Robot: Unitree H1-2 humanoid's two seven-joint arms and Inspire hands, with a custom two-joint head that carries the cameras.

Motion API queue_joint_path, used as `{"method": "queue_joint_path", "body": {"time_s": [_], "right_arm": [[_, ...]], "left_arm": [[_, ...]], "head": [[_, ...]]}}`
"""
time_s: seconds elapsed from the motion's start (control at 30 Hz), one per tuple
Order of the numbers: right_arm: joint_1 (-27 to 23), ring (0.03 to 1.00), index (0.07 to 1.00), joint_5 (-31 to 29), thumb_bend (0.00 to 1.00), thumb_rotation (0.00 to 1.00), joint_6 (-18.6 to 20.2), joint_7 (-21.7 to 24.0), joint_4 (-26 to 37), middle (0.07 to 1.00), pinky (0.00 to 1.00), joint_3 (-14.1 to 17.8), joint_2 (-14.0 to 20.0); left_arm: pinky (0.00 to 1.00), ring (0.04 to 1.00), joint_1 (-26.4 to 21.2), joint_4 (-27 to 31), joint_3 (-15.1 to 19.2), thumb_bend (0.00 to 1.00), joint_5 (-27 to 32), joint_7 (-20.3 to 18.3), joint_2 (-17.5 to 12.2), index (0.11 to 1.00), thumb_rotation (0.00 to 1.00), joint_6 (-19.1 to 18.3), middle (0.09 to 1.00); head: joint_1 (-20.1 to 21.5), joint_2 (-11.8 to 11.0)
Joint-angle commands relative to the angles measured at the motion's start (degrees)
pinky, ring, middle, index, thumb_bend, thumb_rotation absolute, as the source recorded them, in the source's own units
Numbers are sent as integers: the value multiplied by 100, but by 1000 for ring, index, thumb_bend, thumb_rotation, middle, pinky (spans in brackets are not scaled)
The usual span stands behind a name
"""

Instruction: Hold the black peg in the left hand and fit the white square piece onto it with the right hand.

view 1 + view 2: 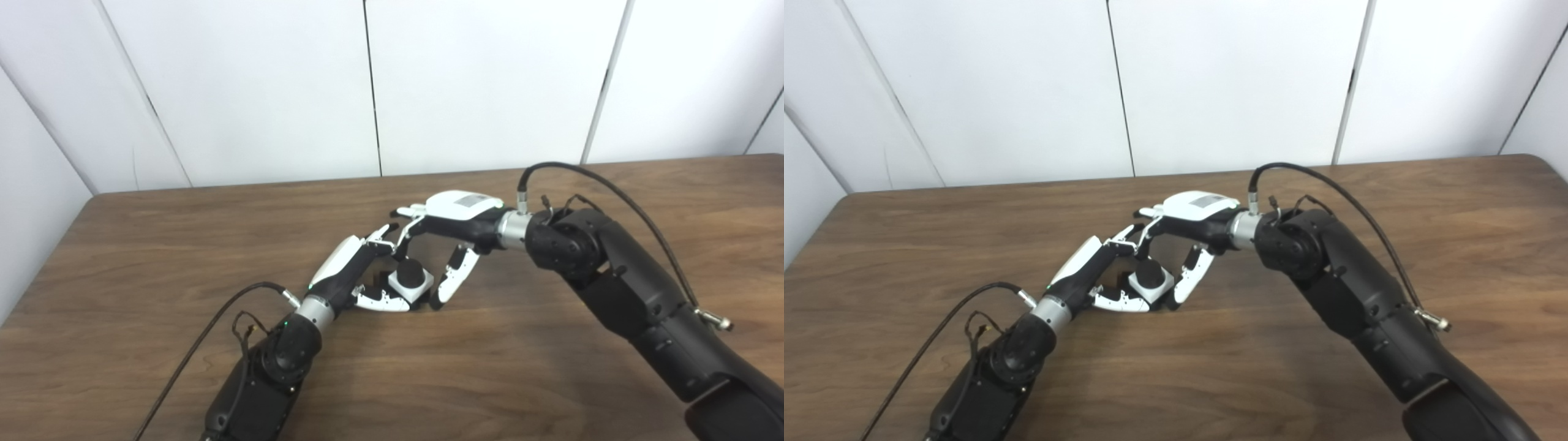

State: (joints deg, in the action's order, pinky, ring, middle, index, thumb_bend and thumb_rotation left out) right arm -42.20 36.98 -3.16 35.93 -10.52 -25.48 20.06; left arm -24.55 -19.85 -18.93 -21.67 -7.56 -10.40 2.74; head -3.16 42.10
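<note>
Meeting over the peg: two robot hands at the middle of a wooden table

Reaching in from the lower left, the left hand (pixel 352 269) curls its fingers (pixel 383 301) around the base of the assembly, and seems to be holding the black peg (pixel 410 272), though the grip itself is partly hidden. From the right, the right hand (pixel 450 229) arches over the same spot, its fingers spread and pointing down; one fingertip sits just beside the white square piece (pixel 411 286), but whether it touches cannot be told. That white piece already sits around the peg, whose rounded black top pokes up through it. Both rest low, near or on the brown table (pixel 153 257), with white wall panels behind.

Judging by looks, both parts are small, rigid and light, probably smooth plastic, so they could slip. The white piece is best taken by two opposite flat sides, and the peg low on its shaft, below the square, to leave room for seating
</note>
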Motion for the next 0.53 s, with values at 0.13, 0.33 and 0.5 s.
{"method": "queue_joint_path", "body": {"time_s": [0.13,0.33,0.5], "right_arm": [[-94,1000,977,-167,911,323,58,-232,205,982,999,355,239],[231,951,835,-476,820,256,5,-817,208,910,913,851,201],[687,907,794,-652,819,234,256,-1460,364,878,775,1338,-42]], "left_arm": [[1000,1000,96,-100,-93,521,15,-310,-16,494,79,-220,1000],[1000,1000,79,-150,-92,521,3,-286,-16,494,79,-188,1000],[1000,1000,56,-207,-99,521,13,-283,-11,494,78,-109,1000]], "head": [[24,-1],[106,-21],[134,-48]]}}
